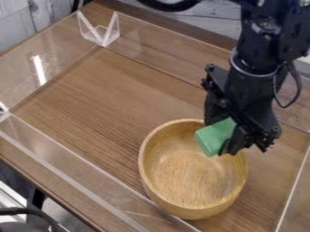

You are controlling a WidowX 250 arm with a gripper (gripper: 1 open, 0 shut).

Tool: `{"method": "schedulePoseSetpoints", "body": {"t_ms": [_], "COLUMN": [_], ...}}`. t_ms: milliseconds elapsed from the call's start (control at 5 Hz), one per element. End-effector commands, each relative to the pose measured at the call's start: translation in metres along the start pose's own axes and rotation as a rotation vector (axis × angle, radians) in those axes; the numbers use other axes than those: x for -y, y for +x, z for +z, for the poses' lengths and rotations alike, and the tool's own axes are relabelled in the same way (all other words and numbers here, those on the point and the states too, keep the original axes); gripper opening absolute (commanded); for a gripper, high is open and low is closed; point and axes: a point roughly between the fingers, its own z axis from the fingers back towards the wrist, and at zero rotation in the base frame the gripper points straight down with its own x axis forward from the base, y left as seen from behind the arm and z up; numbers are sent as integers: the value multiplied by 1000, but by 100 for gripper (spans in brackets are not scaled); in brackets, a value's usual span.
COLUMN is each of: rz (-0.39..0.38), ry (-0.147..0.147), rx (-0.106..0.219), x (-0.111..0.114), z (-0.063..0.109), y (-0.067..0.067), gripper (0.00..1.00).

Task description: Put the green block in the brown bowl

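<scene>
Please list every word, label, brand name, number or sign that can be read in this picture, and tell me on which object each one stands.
None: no readable text appears anywhere in this view.
The green block, the brown bowl, the gripper, the wooden table and the clear walls around it carry no letters, numbers or logos that can be seen.

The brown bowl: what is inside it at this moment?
The brown bowl shows only bare wood inside. The green block hangs above its far rim, held in the pincer. A small part of the rim behind the block is covered.
</scene>
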Motion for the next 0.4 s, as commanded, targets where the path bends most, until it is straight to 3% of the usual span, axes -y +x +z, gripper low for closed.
{"method": "schedulePoseSetpoints", "body": {"t_ms": [0,200], "rz": [21,44], "ry": [3,1], "rx": [86,95], "x": [0,0], "z": [18,18], "y": [6,6], "gripper": [0,0]}}
